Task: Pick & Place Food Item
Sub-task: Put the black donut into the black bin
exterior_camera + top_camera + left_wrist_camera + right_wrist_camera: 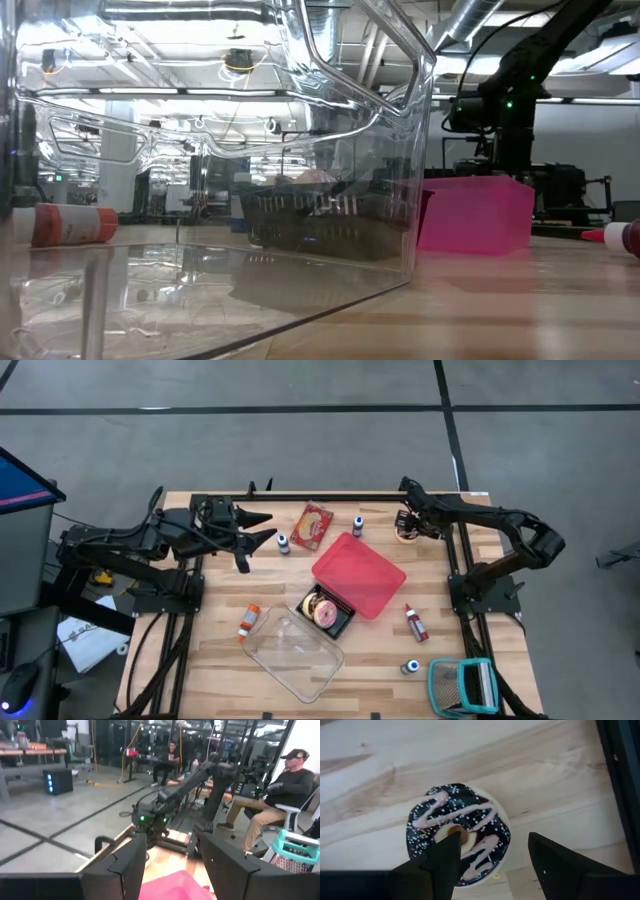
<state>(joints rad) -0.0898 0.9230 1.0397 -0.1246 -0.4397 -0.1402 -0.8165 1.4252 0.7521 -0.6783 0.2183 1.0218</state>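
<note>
A chocolate-glazed donut (457,837) with a pink zigzag lies flat on the wooden table near its far right corner (404,536). My right gripper (492,845) hangs just above it, open and pointing steeply down. One finger stands over the donut's edge and the other beside it on the bare wood, and neither is seen touching it. My left gripper (268,526) is open and level, high over the table's far left, with nothing between its fingers (172,855). A black tray (328,610) mid-table holds other donuts.
A pink box (358,573) sits mid-table, and a clear container (293,655) lies near the front edge. A red packet (313,525) and small bottles (283,543) (357,525) lie at the back. An orange-capped bottle (247,622), a red bottle (416,623) and a teal basket (462,685) are nearer the front.
</note>
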